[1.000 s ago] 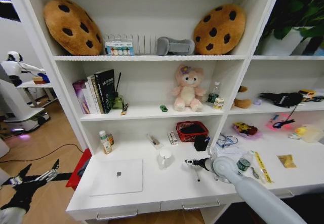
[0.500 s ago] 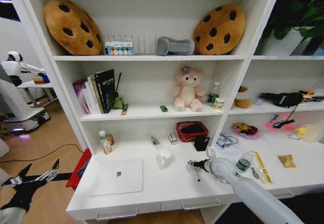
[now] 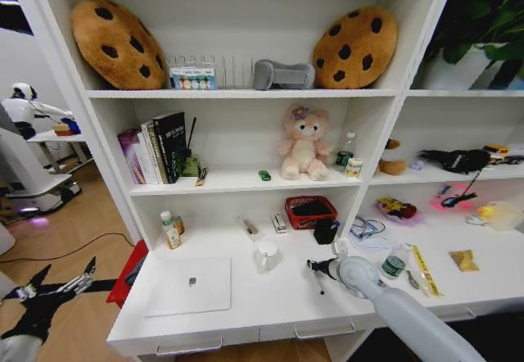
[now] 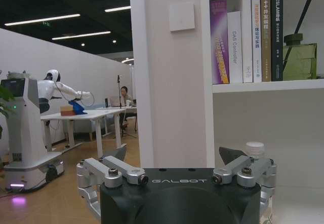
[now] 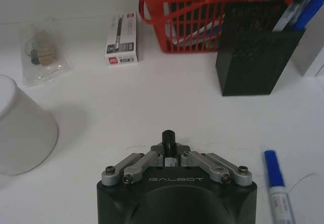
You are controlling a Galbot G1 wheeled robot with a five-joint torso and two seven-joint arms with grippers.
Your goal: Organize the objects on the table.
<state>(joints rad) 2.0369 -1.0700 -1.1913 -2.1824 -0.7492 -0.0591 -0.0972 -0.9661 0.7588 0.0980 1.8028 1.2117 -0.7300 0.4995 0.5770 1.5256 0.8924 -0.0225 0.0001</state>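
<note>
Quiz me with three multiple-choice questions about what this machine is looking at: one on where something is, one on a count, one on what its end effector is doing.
1. Where is the silver laptop?
A. On the top shelf
B. On the white desk, to the left of the right end effector
C. Inside a drawer

2. How many cookie-shaped cushions stand on the top shelf?
A. One
B. Two
C. Four

3. What state is the right end effector in?
A. Wide open over the laptop
B. Shut on a bottle
C. Shut on a marker pen

Answers: 1 B, the laptop lies closed on the desk's left part. 2 B, one cushion leans at each end of the shelf. 3 C, the dark cap sticks out between the closed fingers.

The left end effector hangs open out beside the desk.
</note>
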